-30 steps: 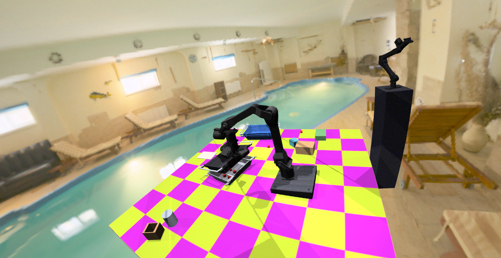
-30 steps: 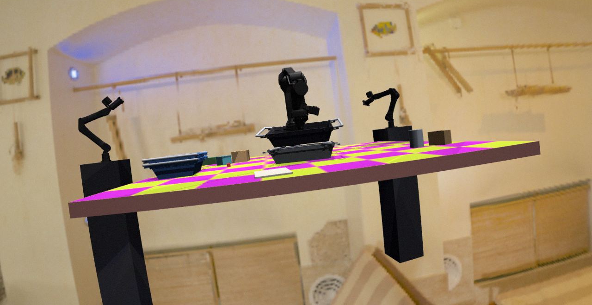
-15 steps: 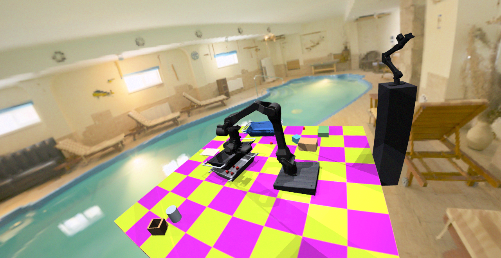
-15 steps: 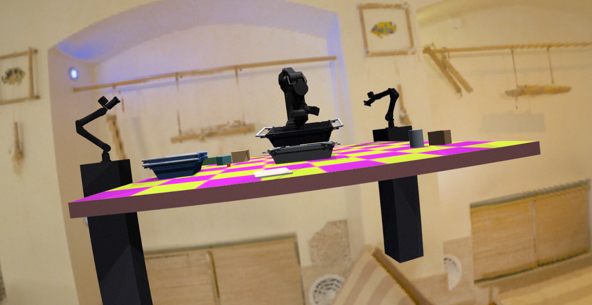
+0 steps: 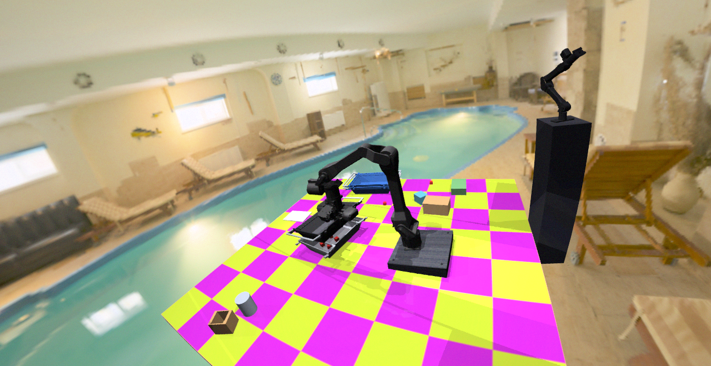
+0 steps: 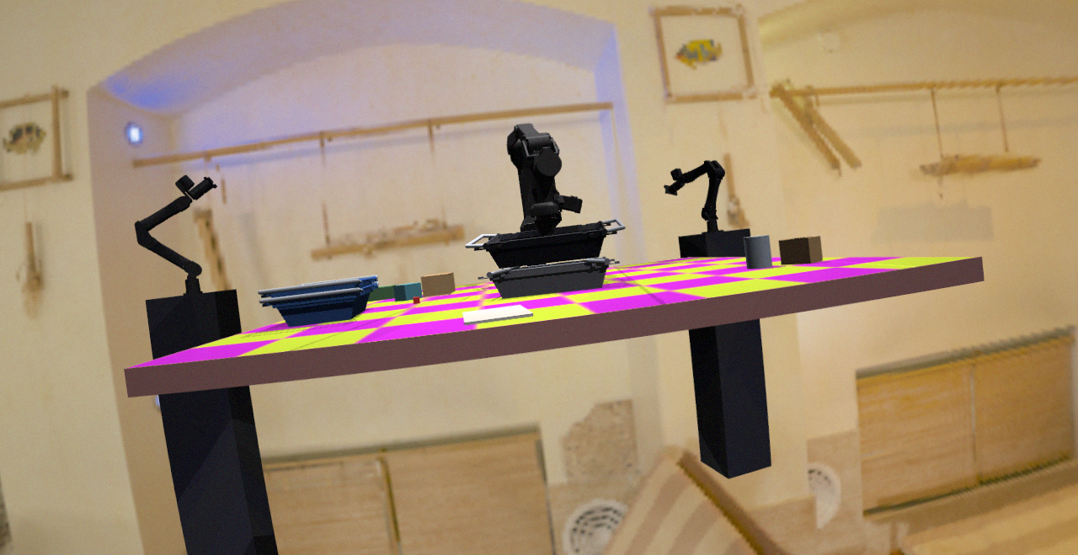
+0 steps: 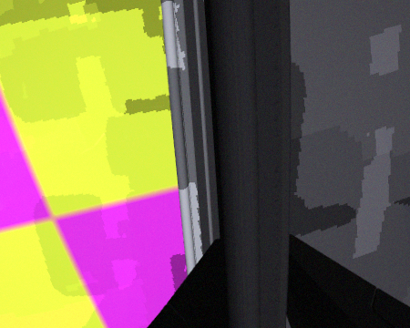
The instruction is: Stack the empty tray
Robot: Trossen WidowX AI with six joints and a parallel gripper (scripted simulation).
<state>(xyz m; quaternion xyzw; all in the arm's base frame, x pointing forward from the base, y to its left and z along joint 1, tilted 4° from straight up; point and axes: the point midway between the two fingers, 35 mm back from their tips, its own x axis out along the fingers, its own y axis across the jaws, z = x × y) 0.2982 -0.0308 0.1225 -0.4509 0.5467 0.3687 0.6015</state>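
Note:
The empty dark tray [image 5: 311,226] [image 6: 550,247] is held nearly level just above the loaded tray [image 5: 344,241] [image 6: 550,281]. Its own wire bars stick out over its ends. My gripper [image 5: 338,218] [image 6: 546,227] [image 7: 252,251] is shut on its long side wall. The loaded grey tray stands on the table, with red blocks [image 5: 322,244] showing inside. Its wire bars are partly covered by the held tray; at its ends they sit low at rim height, and I cannot tell exactly how they lie. Whether the held tray touches them is also unclear.
Blue trays [image 5: 370,185] [image 6: 323,312] stand at the far end. A tan box [image 5: 436,205] [image 6: 437,284], a cyan block [image 5: 420,197] and a green block [image 5: 458,186] are nearby. A white plate [image 5: 296,215] [image 6: 497,315], a grey cylinder [image 5: 245,304] and a brown open box [image 5: 223,322] also lie around.

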